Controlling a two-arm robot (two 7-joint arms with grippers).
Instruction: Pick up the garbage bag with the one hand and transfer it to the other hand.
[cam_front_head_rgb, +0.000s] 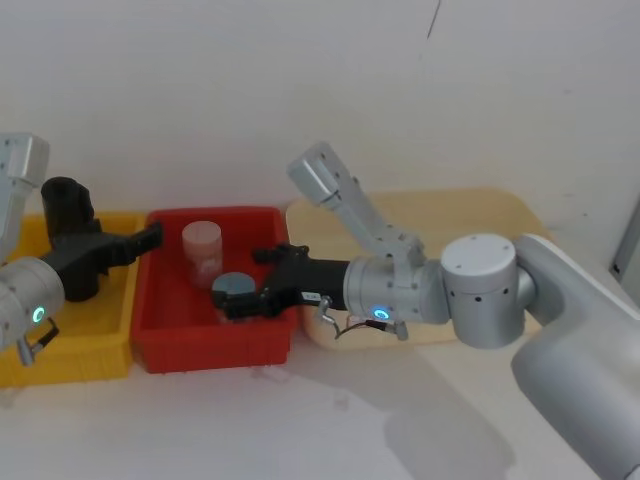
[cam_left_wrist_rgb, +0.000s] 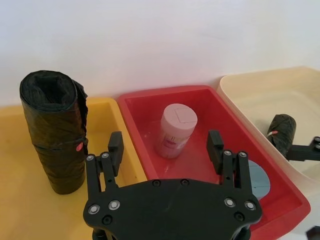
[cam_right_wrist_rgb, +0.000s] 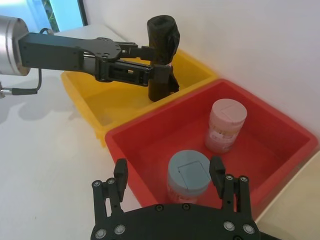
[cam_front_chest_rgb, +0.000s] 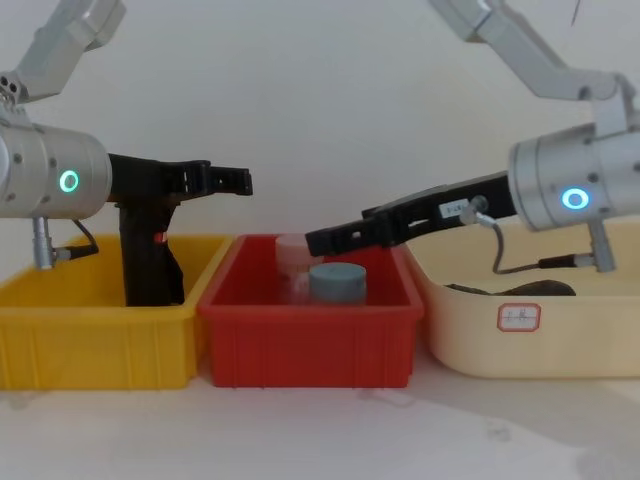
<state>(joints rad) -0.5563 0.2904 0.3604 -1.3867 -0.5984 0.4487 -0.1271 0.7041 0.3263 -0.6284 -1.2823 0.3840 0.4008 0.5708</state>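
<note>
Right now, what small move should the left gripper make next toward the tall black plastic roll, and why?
Probably shift the left gripper sideways toward the tall black plastic roll until it sits between the open fingers. In the left wrist view the roll stands outside the finger gap, beside one finger, in the yellow bin; the right gripper hovers open over the red bin.
</note>
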